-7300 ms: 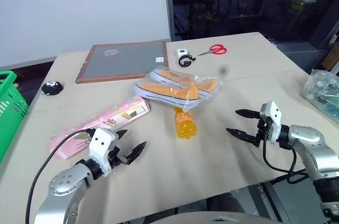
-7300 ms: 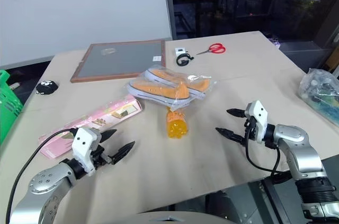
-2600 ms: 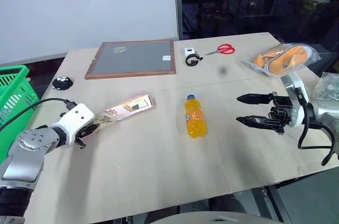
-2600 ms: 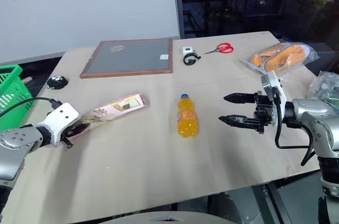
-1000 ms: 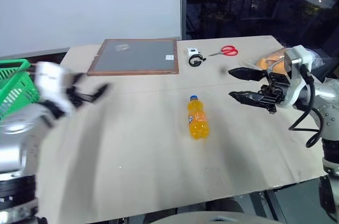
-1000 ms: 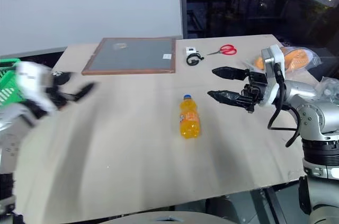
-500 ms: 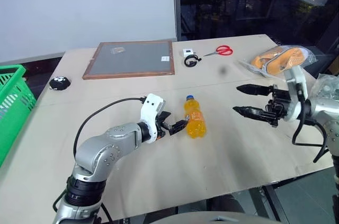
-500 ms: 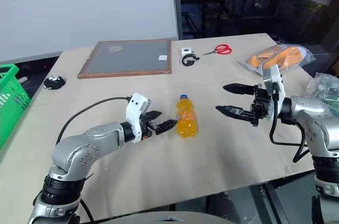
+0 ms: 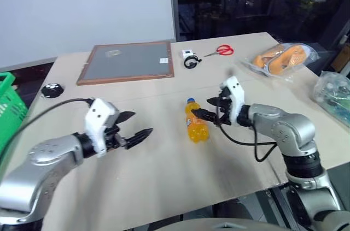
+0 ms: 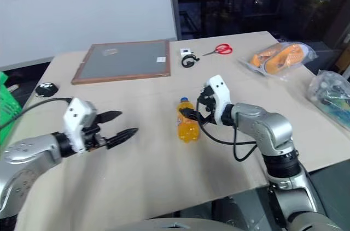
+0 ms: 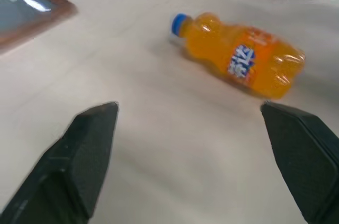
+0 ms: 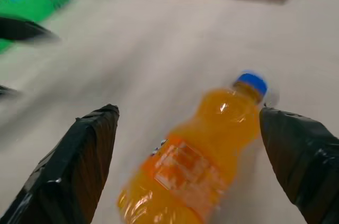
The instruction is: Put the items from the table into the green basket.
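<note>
An orange-drink bottle (image 9: 195, 122) with a blue cap lies on its side in the middle of the pale table (image 9: 164, 182). My right gripper (image 9: 205, 107) is open right beside the bottle, on its right. In the right wrist view the bottle (image 12: 204, 166) lies between and just beyond the spread fingers (image 12: 87, 150). My left gripper (image 9: 142, 123) is open and holds nothing, a hand's width left of the bottle and pointing at it; the bottle (image 11: 241, 60) lies ahead of it in the left wrist view. The green basket (image 9: 7, 108) stands off the table's left edge.
A framed grey board (image 9: 124, 61) lies at the back. A small white device (image 9: 190, 58) and red scissors (image 9: 220, 51) lie to the right of it. Bagged orange shoes (image 9: 281, 58) and a clear bag (image 9: 333, 92) lie at the right. A black object (image 9: 52, 89) lies at the left.
My right gripper has swung left and up to the bottle. My left gripper, which was at the bottle half a second ago, has drawn back to the left. Both stay open.
</note>
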